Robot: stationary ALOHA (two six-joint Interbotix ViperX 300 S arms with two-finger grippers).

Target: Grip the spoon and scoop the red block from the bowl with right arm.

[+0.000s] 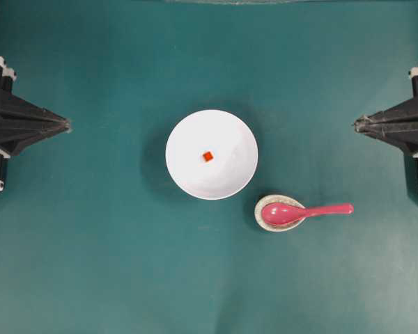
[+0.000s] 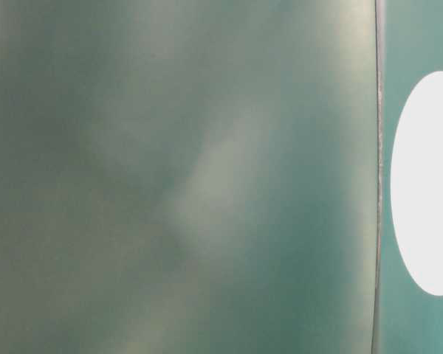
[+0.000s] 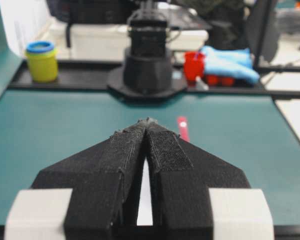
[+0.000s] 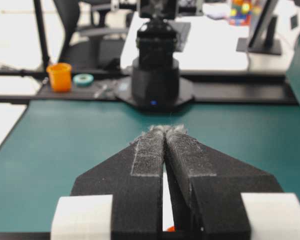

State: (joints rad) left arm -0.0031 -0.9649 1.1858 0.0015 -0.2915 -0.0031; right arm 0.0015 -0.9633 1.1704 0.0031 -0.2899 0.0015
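- A big round plain white bowl [image 1: 212,154] sits in the middle of the flat teal-green counter [image 1: 97,243].
- A tiny red-orange block [image 1: 207,156] lies inside the bowl, near its middle. It touches nothing else.
- A shiny pink soup spoon [image 1: 303,212] lies just beside the bowl, toward the bottom right in the view from above.
- The deep round part of the spoon rests in a small speckled grey-white egg-shaped dish [image 1: 263,216]. Its short handle sticks out to the right, past the rim.
- The spoon hides most of the inside of the dish.
- The black pointed left hand [image 1: 64,125] is at the left edge of the counter. Its two tips are pressed together and hold nothing.
- The black pointed right hand [image 1: 359,124] is at the right edge, well apart from the spoon and the bowl. Its tips are pressed together too, with nothing between them.
- Both arms are cut off by the picture edges, so only the hands and a few white brackets show.
- The low side view is almost all a blurry green-grey smear. Only a bright white oval [image 2: 427,184] shows at its right edge, and I cannot tell for sure what it is.
- In the left wrist view, the hand covers the bowl. Only a bit of the pink handle [image 3: 182,127] peeks out past the tips.
- In the right wrist view, a small spot of red-orange [image 4: 170,229] shows at the very bottom, between the fingers. It is too small to make out.
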